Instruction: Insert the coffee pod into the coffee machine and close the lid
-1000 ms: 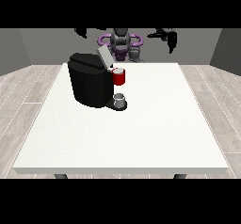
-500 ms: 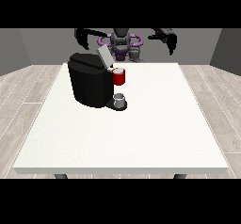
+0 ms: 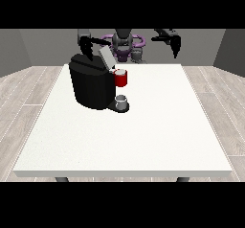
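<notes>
Hand at the view's left (image 3: 86, 47) hangs over the coffee machine (image 3: 91, 83); hand at the view's right (image 3: 175, 44) is raised past the table's (image 3: 143, 136) far edge. We can't tell either hand's fingers. Lid (image 3: 106, 57) stands open, a red thing at the machine (image 3: 121, 78), a grey thing (image 3: 121, 100) on its base.

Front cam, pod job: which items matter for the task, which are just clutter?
Task things:
- coffee machine, black, its lid tilted up
- hand at the view's left, above the machine
- hand at the view's right, raised off to the side
- red pod holder on the machine

Just there:
- grey thing on the machine's base; cannot tell if it's the pod
- white table
</notes>
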You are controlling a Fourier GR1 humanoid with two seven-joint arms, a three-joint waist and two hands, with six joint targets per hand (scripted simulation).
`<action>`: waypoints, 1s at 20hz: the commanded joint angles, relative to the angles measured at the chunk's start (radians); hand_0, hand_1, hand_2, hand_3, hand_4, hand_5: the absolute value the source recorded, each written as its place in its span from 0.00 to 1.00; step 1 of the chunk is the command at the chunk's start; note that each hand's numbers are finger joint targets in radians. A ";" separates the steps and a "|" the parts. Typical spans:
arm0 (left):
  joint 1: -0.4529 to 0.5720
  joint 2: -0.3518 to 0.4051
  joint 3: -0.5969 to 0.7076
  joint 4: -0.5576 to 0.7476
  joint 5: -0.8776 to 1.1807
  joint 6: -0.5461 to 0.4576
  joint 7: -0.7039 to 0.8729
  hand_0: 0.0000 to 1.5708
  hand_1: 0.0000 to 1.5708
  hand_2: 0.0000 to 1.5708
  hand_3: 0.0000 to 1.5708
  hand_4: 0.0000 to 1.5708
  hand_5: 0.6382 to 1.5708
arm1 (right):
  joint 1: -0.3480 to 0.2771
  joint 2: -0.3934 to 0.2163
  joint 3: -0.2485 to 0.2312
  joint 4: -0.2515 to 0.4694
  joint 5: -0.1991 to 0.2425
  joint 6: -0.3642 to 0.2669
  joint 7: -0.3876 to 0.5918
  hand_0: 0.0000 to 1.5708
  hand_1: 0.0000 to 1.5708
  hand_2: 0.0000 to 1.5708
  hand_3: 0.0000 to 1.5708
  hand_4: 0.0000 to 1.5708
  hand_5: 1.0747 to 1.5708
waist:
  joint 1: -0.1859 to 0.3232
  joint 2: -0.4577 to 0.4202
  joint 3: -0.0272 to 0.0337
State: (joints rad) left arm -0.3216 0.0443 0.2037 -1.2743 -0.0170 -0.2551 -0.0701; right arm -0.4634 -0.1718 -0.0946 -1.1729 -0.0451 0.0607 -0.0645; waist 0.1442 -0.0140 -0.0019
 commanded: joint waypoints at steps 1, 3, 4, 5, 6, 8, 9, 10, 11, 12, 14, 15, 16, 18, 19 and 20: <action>0.035 -0.029 -0.051 -0.076 -0.007 0.030 0.014 0.00 0.00 0.00 0.00 0.00 1.00 | -0.051 -0.023 -0.011 0.082 0.018 0.021 -0.038 0.00 0.00 0.00 0.00 0.00 1.00 | 0.004 0.037 0.0021; 0.027 0.029 -0.009 -0.066 0.031 -0.005 0.027 0.00 0.00 0.00 0.00 0.00 1.00 | -0.051 0.039 0.046 0.056 0.068 -0.033 -0.037 0.00 0.00 0.00 0.00 0.00 1.00 | -0.004 0.033 0.0019; 0.050 0.020 -0.011 -0.028 -0.004 0.032 -0.057 0.00 0.00 0.00 0.00 0.00 1.00 | -0.099 0.001 0.016 0.044 0.027 0.018 0.011 0.00 0.00 0.00 0.00 0.00 1.00 | -0.031 0.055 0.0018; 0.091 0.007 -0.035 -0.094 0.019 0.007 -0.011 0.00 0.00 0.00 0.00 0.00 1.00 | -0.093 -0.015 0.002 0.072 0.032 0.011 0.045 0.00 0.00 0.00 0.00 0.00 1.00 | -0.004 0.013 0.0019; 0.008 0.046 0.016 -0.004 0.020 0.025 -0.057 0.00 0.00 0.00 0.00 0.00 1.00 | -0.135 0.020 0.033 0.049 0.047 -0.007 0.034 0.00 0.00 0.00 0.00 0.00 1.00 | -0.041 0.085 0.0017; 0.011 -0.004 -0.043 -0.149 0.036 0.051 0.110 0.00 0.00 0.00 0.00 0.00 1.00 | -0.135 -0.004 -0.006 0.124 0.042 -0.005 0.008 0.00 0.00 0.00 0.00 0.00 1.00 | 0.013 0.032 0.0022; 0.071 0.011 -0.040 -0.150 0.044 0.023 0.046 0.00 0.00 0.00 0.00 0.00 1.00 | -0.110 -0.013 -0.025 0.144 0.025 0.020 -0.045 0.00 0.00 0.00 0.00 0.00 1.00 | 0.008 0.052 0.0021; 0.100 0.008 -0.031 -0.087 0.013 0.035 -0.085 0.00 0.00 0.00 0.00 0.00 1.00 | -0.150 0.015 0.006 0.103 0.055 -0.027 0.000 0.00 0.00 0.00 0.00 0.03 1.00 | -0.003 0.072 0.0017; 0.028 0.036 -0.002 -0.112 0.057 0.044 0.054 0.00 0.00 0.00 0.00 0.00 1.00 | -0.170 -0.005 -0.001 0.123 0.047 0.004 0.011 0.00 0.00 0.00 0.00 0.00 1.00 | -0.009 0.063 0.0019; 0.065 0.028 -0.035 -0.138 0.050 0.022 0.049 0.00 0.00 0.00 0.00 0.00 1.00 | -0.154 0.033 0.012 0.141 0.060 -0.029 0.000 0.00 0.00 0.00 0.00 0.00 1.00 | 0.005 0.053 0.0019; 0.075 0.060 -0.001 -0.119 0.067 0.016 0.026 0.00 0.00 0.00 0.00 0.00 1.00 | -0.130 0.045 0.034 0.123 0.063 -0.009 0.000 0.00 0.00 0.00 0.00 0.00 1.00 | -0.019 0.043 0.0019; 0.075 0.006 -0.061 -0.141 0.019 0.057 0.022 0.00 0.00 0.00 0.00 0.00 1.00 | -0.184 0.039 0.031 0.147 0.079 -0.026 0.005 0.00 0.00 0.00 0.00 0.00 1.00 | 0.005 0.061 0.0019; 0.121 0.043 -0.035 -0.107 0.030 0.011 -0.051 0.00 0.00 0.00 0.00 0.00 1.00 | -0.166 0.024 0.018 0.135 0.053 0.014 -0.020 0.00 0.00 0.00 0.00 0.00 1.00 | -0.002 0.078 0.0018; 0.058 0.044 -0.024 -0.104 0.033 0.052 -0.017 0.00 0.00 0.00 0.00 0.00 1.00 | -0.232 0.017 0.007 0.154 0.057 0.005 0.000 0.00 0.00 0.00 0.00 0.00 1.00 | -0.007 0.101 0.0018; 0.065 0.050 -0.018 -0.095 0.029 0.068 0.004 0.00 0.00 0.00 0.00 0.00 1.00 | -0.201 0.032 0.028 0.139 0.059 0.020 0.012 0.00 0.00 0.00 0.00 0.00 1.00 | -0.032 0.071 0.0018; 0.062 0.086 -0.005 -0.122 0.060 0.023 0.027 0.00 0.00 0.00 0.00 0.00 1.00 | -0.185 0.024 0.021 0.166 0.074 0.010 -0.045 0.00 0.00 0.00 0.00 0.00 1.00 | -0.011 0.084 0.0019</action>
State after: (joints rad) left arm -0.2541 0.0926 0.1817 -1.3846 0.0226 -0.2170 -0.0622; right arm -0.6517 -0.1518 -0.0798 -1.0441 0.0149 0.0617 -0.0774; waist 0.1321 0.0543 -0.0023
